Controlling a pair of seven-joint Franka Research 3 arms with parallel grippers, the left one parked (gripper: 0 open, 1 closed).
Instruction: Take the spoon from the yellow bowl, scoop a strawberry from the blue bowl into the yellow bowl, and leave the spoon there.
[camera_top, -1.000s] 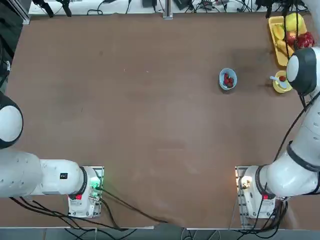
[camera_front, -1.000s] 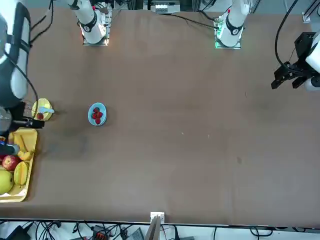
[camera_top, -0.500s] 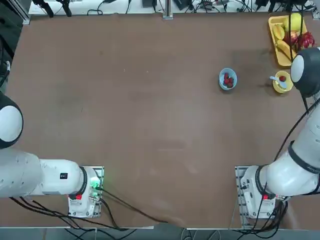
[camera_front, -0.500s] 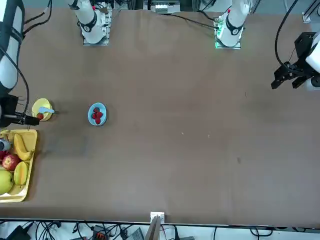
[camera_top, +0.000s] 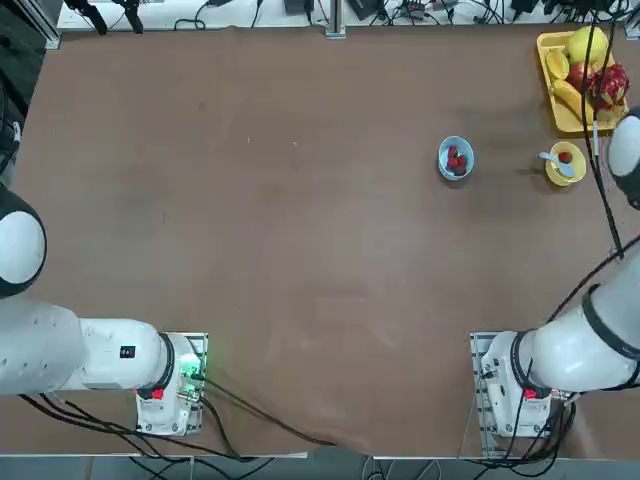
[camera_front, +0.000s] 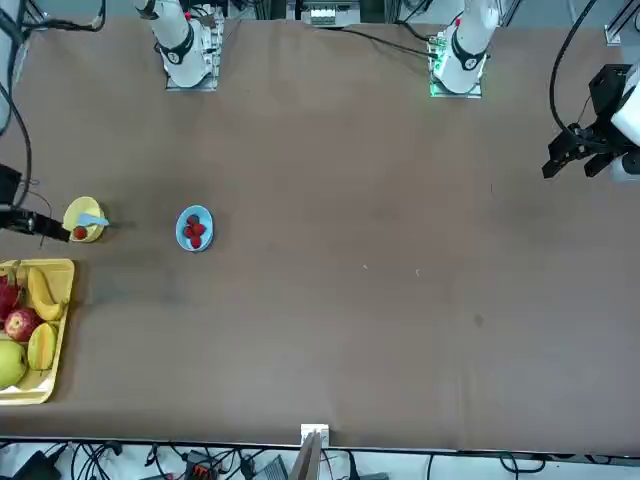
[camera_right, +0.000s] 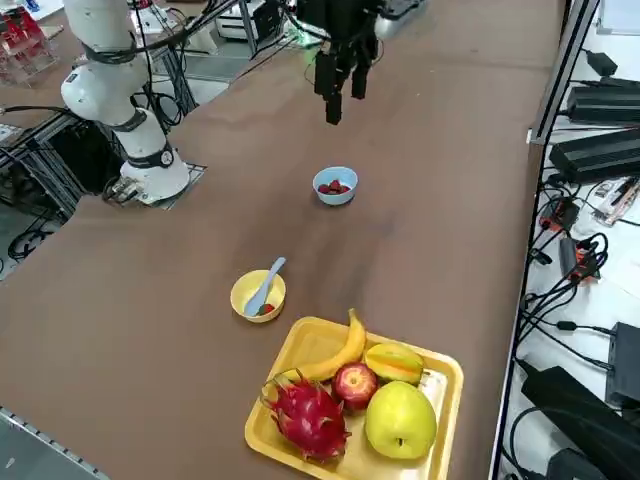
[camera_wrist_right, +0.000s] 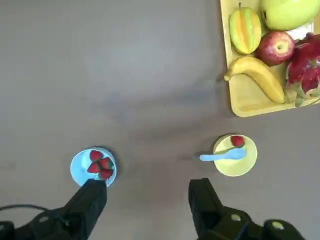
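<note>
Task looks done: spoon (camera_wrist_right: 223, 156) + one strawberry in yellow bowl (camera_wrist_right: 239, 165) near fruit tray (camera_wrist_right: 245, 103), blue bowl (camera_wrist_right: 79, 169) w/ strawberries alongside, right end effector (camera_wrist_right: 147, 197) spread, empty, high above tabletop (camera_wrist_right: 125, 75).

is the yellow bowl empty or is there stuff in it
Not empty. The yellow bowl holds one strawberry and the spoon, whose handle sticks out over the rim. The right pincer hangs open above the table, holding nothing.
</note>
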